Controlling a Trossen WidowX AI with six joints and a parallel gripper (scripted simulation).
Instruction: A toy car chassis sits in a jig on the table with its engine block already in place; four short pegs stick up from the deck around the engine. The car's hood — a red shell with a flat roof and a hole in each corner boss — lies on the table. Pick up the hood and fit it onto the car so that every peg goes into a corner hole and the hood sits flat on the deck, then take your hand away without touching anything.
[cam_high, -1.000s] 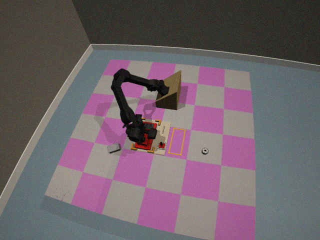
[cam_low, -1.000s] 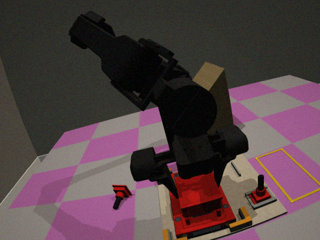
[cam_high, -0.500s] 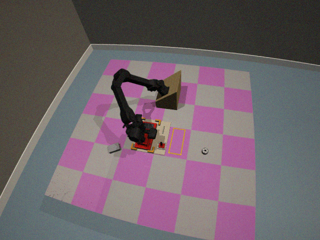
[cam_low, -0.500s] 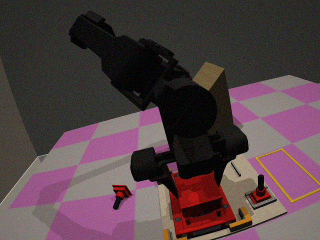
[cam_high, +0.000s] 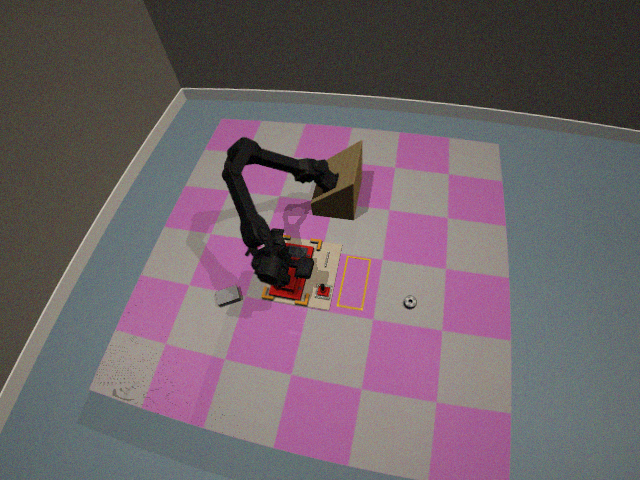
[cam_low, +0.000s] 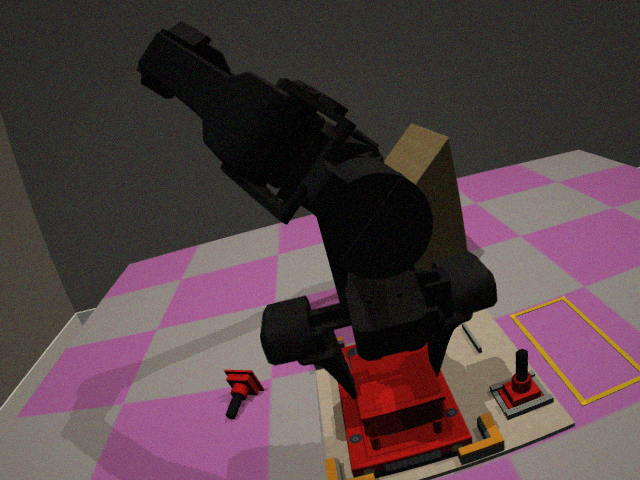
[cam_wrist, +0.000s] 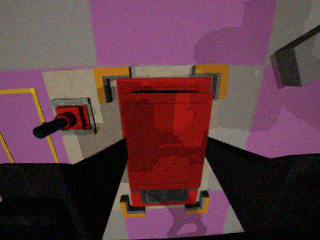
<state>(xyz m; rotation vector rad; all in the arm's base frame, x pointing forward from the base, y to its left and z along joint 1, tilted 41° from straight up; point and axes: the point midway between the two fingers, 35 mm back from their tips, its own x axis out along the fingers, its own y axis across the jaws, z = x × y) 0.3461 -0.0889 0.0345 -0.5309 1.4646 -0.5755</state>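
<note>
My gripper (cam_high: 284, 271) (cam_low: 395, 382) (cam_wrist: 166, 141) is shut on the red hood (cam_low: 398, 384) (cam_wrist: 165, 130), one finger on each long side. It holds the hood straight over the red car chassis (cam_low: 457, 424) (cam_high: 281, 293), which sits in the jig with orange corner brackets (cam_low: 488, 439) (cam_wrist: 107, 80) (cam_high: 316, 242). In the exterior view, short dark pegs (cam_low: 436, 426) show under the hood's front edge, so the hood hangs a little above the deck. The engine block is hidden under the hood.
The jig lies on a beige board (cam_low: 480, 372) (cam_high: 330, 258) with a red-and-black knob on a stand (cam_low: 521, 379) (cam_wrist: 70, 120) (cam_high: 323, 290). Nearby are a yellow outlined rectangle (cam_low: 546, 358) (cam_high: 354, 308), a tan wedge (cam_high: 341, 186) (cam_low: 434, 175), a grey block (cam_high: 228, 296) (cam_wrist: 295, 57), a loose red-and-black part (cam_low: 240, 387) and a metal ring (cam_high: 409, 301).
</note>
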